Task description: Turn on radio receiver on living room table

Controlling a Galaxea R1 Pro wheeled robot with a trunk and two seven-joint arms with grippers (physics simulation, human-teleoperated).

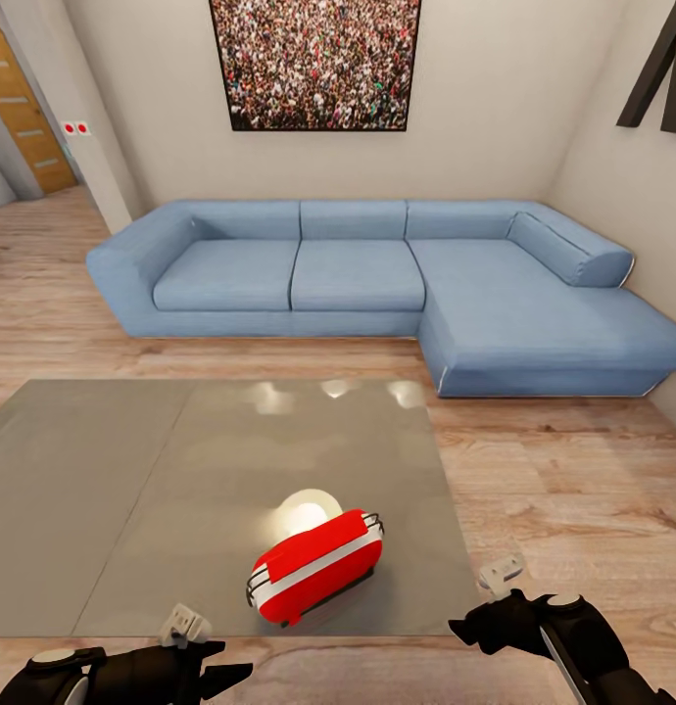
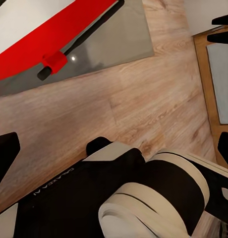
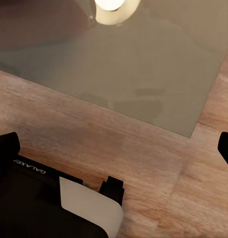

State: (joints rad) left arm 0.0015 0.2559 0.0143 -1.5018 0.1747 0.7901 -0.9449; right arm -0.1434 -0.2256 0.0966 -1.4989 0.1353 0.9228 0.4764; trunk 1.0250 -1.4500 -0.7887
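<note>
Red radio receiver (image 1: pixel 314 566) lies on grey tabletop (image 1: pixel 132 490) near its front edge, between both grippers. Left fingers (image 2: pixel 5 153) apart, right fingers (image 3: pixel 6 148) apart, neither touching it. Blue sofa (image 1: pixel 377 284) behind.

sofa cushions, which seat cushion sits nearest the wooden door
The left seat cushion, beside the sofa's rounded armrest. The middle one and the chaise section lie further right, away from the wooden door.

The head camera looks forward and down over the surface (image 1: pixel 132 470) toward the sofa (image 1: pixel 377 284); both wrist cameras look down close at its near edge and the floor (image 3: pixel 158 163).
</note>
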